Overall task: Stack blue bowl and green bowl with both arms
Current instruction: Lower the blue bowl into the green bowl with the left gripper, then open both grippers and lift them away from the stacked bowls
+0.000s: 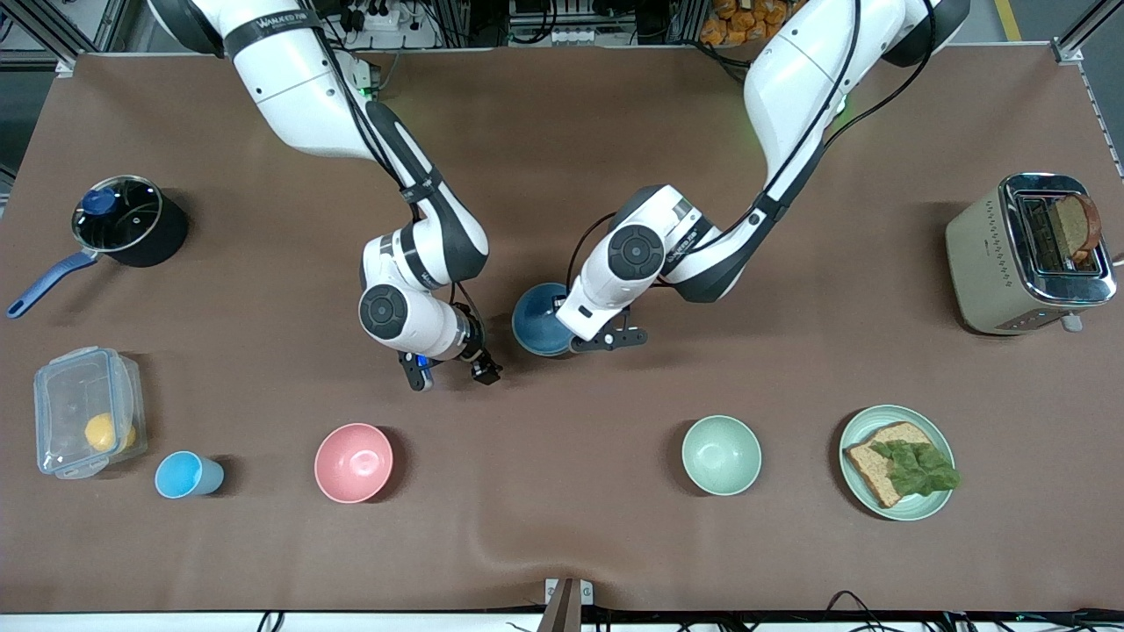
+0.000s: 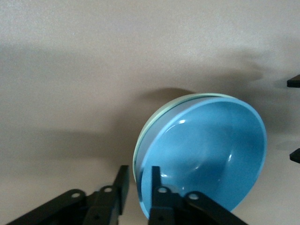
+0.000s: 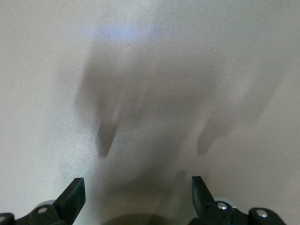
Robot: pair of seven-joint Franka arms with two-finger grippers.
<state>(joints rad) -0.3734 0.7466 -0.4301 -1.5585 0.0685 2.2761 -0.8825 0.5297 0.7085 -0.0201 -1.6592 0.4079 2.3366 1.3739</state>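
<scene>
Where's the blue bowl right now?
The blue bowl is mid-table in the front view, nested in the green bowl, with the left gripper opening around their rims. The open right gripper hovers beside it, toward the right arm's end.

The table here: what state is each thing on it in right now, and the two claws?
blue bowl: nested in the green bowl, its rim between the left gripper's opening fingers
right gripper: open, empty, over bare table
pot: lid on
plastic box: lidded
toaster: bread up
pink bowl: empty
mint bowl: empty
</scene>
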